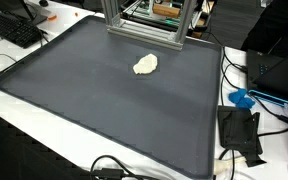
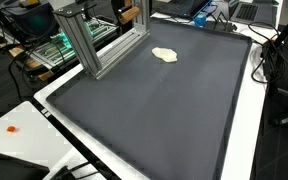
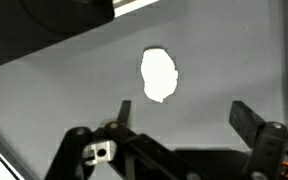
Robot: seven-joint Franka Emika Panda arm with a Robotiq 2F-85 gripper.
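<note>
Wrist view: gripper (image 3: 181, 108) fingers spread wide, holding nothing, above dark mat (image 3: 44, 110). Cream lump (image 3: 159, 75) lies on mat just beyond fingertips, touching neither. Lump is pale and irregular, possibly crumpled cloth; too blurred to tell.

Both exterior views: lump (image 1: 145, 64) (image 2: 165, 54) sits alone on mat (image 1: 104, 115) (image 2: 154, 110), near aluminium frame (image 1: 144, 25) (image 2: 94, 40). Keyboard (image 1: 14, 30) off mat corner.

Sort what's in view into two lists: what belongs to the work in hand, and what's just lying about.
In hand:
- tool, open
- pale lump, on the dark mat just ahead of the tool

Just lying about:
- aluminium frame
- keyboard
- blue object
- black box
</note>
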